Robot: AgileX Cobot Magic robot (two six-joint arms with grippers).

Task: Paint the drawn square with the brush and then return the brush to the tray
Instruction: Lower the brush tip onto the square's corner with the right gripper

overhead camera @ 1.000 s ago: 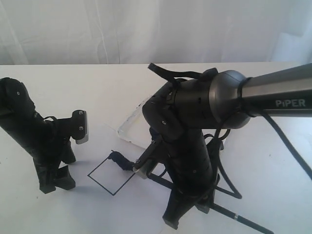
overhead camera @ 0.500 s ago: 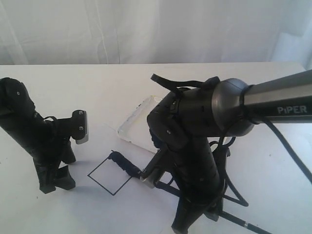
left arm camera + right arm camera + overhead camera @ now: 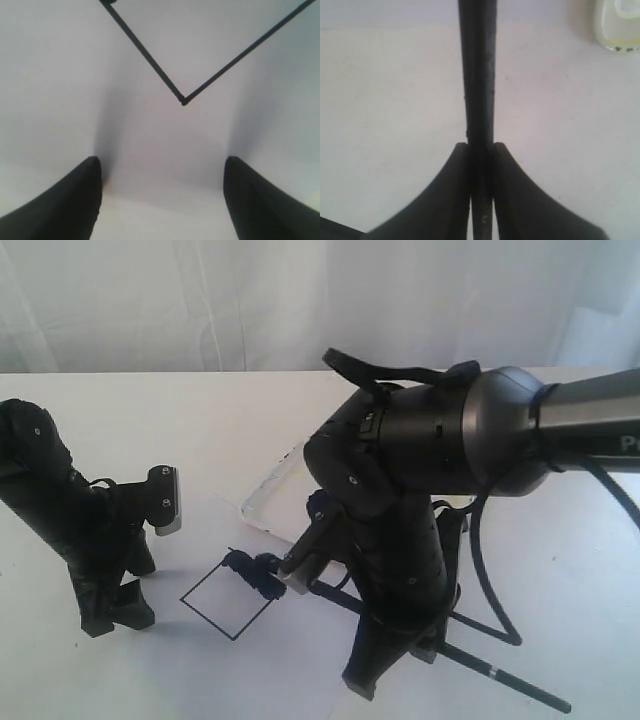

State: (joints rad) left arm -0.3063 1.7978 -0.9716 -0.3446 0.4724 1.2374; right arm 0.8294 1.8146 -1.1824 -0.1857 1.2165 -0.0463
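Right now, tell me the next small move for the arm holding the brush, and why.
Probably drag the brush tip into the blank middle of the drawn square: the right gripper is shut on the brush, and dark paint covers only the square's upper corner in the exterior view.

The brush (image 3: 479, 75) looked smooth and black with a dull sheen, like lacquer or plastic. It was pinched between the matt black, plastic-looking fingers of the right gripper (image 3: 481, 147). A narrow bright metal band (image 3: 492, 672) ringed the brush's rear, behind that gripper. Ahead of the gripper and off to one side, the tray (image 3: 617, 25) was glossy translucent plastic, stained yellowish at the rim.

The left gripper (image 3: 160, 165) had the same matt black fingers, and the paper (image 3: 60, 75) beneath it was smooth, matt white. The drawn square (image 3: 230, 602) was a thin, flat black line. The paint smear (image 3: 255, 575) at its corner nearest the right gripper looked dense and uneven. The right arm's housing (image 3: 450, 450) was satin dark grey.
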